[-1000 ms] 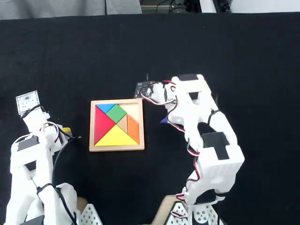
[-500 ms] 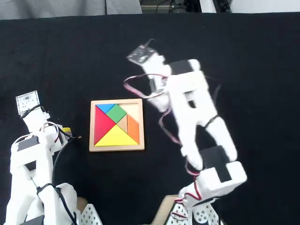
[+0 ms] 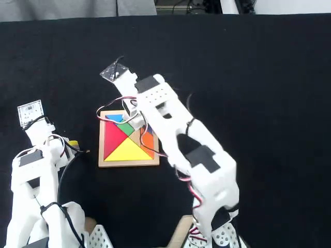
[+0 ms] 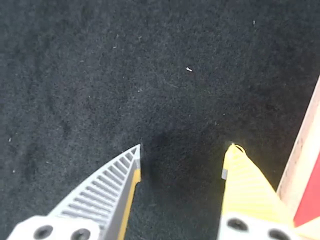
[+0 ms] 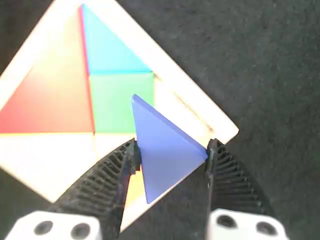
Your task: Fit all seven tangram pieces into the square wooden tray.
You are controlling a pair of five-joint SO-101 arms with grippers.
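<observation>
I am pinching the blue triangle (image 5: pixel 162 142) in my right gripper (image 5: pixel 172 150), the fingers pressing on one corner and the long edge opposite it. I am holding it above the wooden tray (image 5: pixel 220 127), over the green square (image 5: pixel 117 100) and the bare gap beside it. I am judging the piece to be thin, stiff and light, with smooth painted faces. It could pivot if pinched on a slanted edge, so gripping across the edges near the middle is looking safest. My left gripper (image 4: pixel 185 150) is resting partly open and empty over the black counter (image 4: pixel 100 75), just beside the tray's rim.
</observation>
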